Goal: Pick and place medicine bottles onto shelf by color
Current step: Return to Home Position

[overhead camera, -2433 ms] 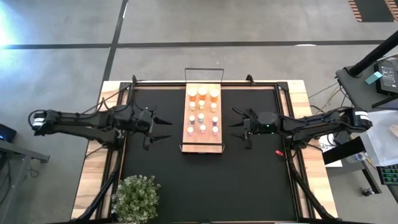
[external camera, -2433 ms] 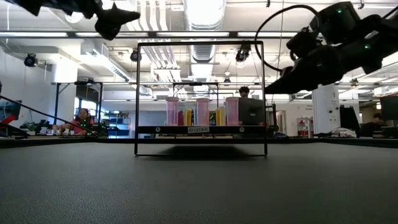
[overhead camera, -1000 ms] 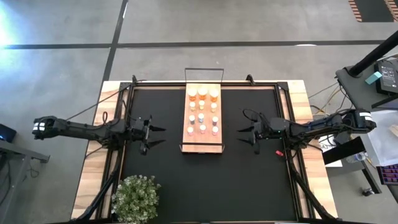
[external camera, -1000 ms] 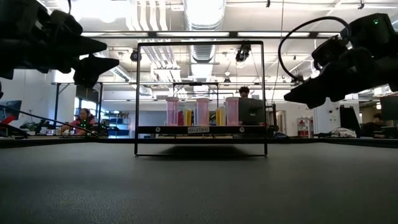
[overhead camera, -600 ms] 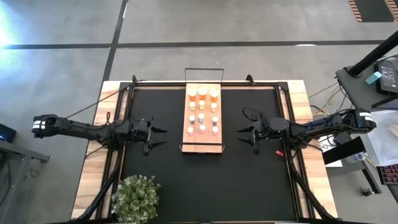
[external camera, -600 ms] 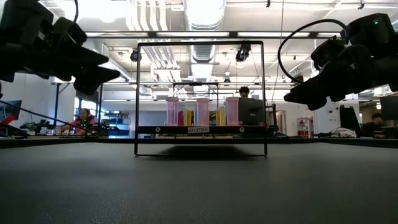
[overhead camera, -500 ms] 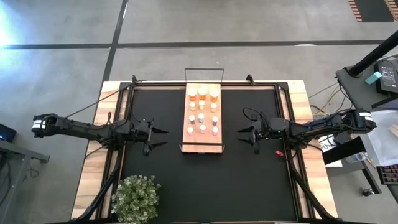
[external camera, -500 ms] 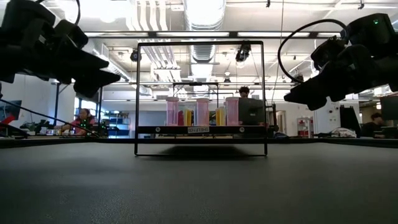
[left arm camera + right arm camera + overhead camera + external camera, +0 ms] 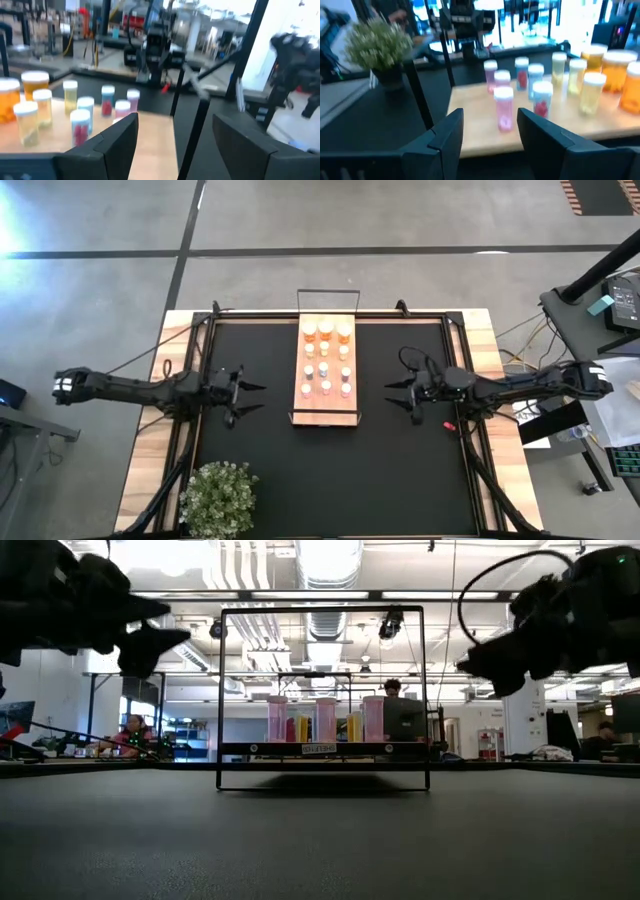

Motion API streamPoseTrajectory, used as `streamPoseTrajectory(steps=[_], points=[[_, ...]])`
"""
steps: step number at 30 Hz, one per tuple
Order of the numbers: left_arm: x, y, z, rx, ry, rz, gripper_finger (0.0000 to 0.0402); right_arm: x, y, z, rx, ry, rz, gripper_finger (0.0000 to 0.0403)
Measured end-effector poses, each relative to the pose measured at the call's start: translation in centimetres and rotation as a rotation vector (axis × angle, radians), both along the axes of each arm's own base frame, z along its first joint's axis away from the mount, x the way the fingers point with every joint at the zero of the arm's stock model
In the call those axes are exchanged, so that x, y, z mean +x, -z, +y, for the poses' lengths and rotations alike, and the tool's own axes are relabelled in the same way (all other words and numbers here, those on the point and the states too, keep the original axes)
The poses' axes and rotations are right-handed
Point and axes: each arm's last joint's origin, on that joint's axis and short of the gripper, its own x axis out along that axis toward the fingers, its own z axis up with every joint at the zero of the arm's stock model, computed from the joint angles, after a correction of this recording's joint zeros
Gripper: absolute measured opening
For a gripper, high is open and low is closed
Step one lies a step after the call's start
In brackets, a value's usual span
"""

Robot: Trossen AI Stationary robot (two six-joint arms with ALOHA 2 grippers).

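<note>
The shelf (image 9: 327,408), a light-wood board in a black wire frame, stands mid-table on the black mat, its board (image 9: 322,749) raised a little on the frame. The medicine bottles stand upright on it. Amber ones (image 9: 326,329) are at its far end, slim pink and pale ones (image 9: 325,372) in rows nearer. My left gripper (image 9: 260,397) hovers left of the shelf, level and open, with nothing between its fingers. My right gripper (image 9: 392,395) hovers right of it, also level, open and holding nothing. Each wrist view looks across the board at the bottles (image 9: 80,117) (image 9: 503,107).
A potted plant (image 9: 218,498) stands at the table's near left corner. A small red bit (image 9: 448,424) lies on the mat under my right arm. Black rails (image 9: 200,380) run along the mat's sides. People (image 9: 130,730) sit in the room beyond the table.
My right gripper has risen a little and drawn back slightly toward the table's right edge, staying open with nothing in it. The shelf and the bottles have kept still.
</note>
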Motion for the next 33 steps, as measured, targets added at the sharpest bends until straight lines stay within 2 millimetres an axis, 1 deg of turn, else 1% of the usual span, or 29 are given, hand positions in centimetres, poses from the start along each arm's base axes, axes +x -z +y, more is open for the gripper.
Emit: streamPoseTrajectory(steps=[10,17,27,33], points=[[-1.8,-2.3,0.0,0.002,0.000,-0.227,0.0238,-1.6,-3.2,0.2,-0.030,0.000,-0.254,0.0178],[-2.9,-3.3,0.0,0.002,0.000,-0.348,0.0238,-3.7,-5.7,0.4,-0.057,0.002,-0.493,0.0178],[-4.3,-4.2,0.0,0.003,0.000,-0.477,0.0238,-5.4,-7.1,0.6,-0.076,0.003,-0.652,0.0178],[-4.3,-4.3,0.0,0.004,0.001,-0.493,0.0238,-6.5,-7.7,0.6,-0.090,0.016,-0.736,0.0178]])
